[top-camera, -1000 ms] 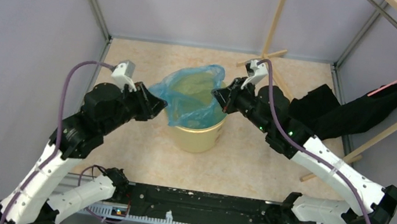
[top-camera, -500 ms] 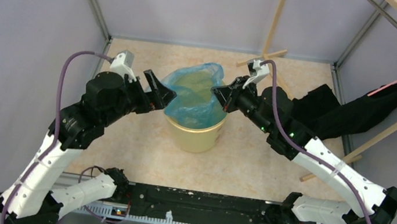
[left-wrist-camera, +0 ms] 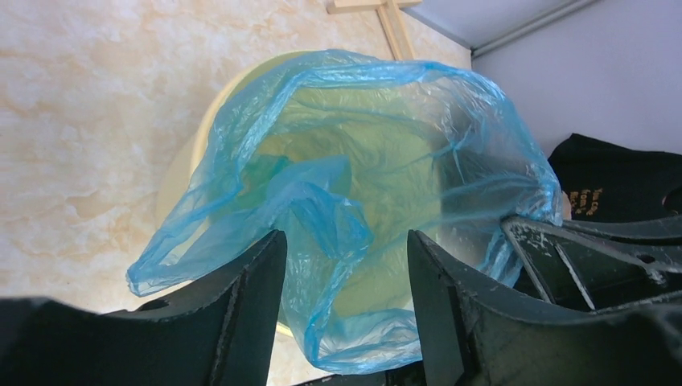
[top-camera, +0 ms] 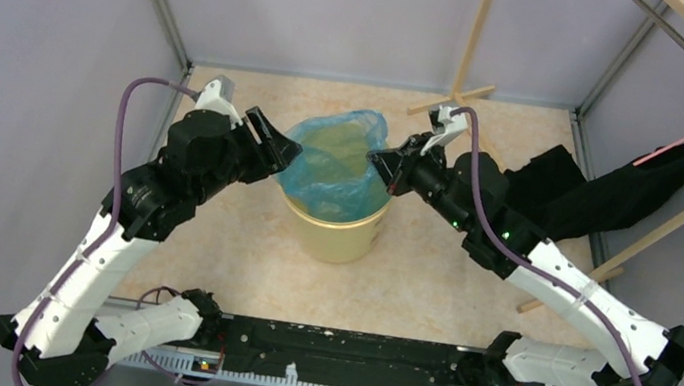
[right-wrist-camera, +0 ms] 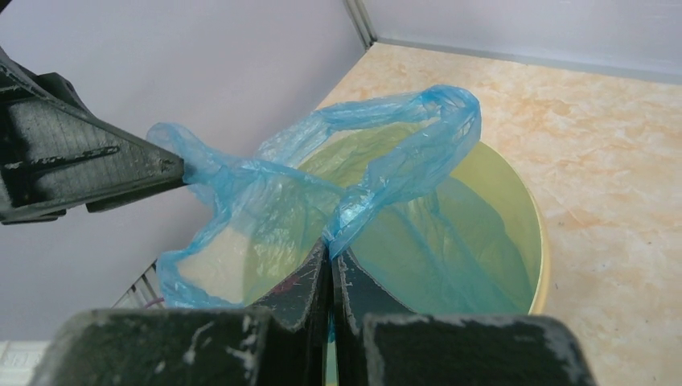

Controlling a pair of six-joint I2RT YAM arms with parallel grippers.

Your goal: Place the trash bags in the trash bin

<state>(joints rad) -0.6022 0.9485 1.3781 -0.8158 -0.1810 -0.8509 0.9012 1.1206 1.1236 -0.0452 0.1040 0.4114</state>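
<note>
Film first: thin, translucent, light-blue trash bag, crinkly and limp, no stiffness of its own. Sits mouth-up in the trash bin, a round pale-yellow plastic bucket with wide rim and slightly tapered sides, mid-table on marbled beige table. Lower part inside; upper edge up above the rim as a loose collar, spilling past it on the near left.

Right gripper: clenched on the bag's right edge, film pinched between closed fingertips, plain from the right wrist. Holds that side up over the rim.

Left gripper: released, jaws apart, at the bag's left edge. From the left wrist, a slack fold of film between and just beyond the two fingers, not gripped. Nearer arm for the loose left flap.

Key relation: free fold straight ahead of the open left jaws, rightward; bag mouth drawn left-to-right between the two claws. Probably calls for closing on that fold or pressing it down inside.

Far right, well apart: black cloth.
</note>
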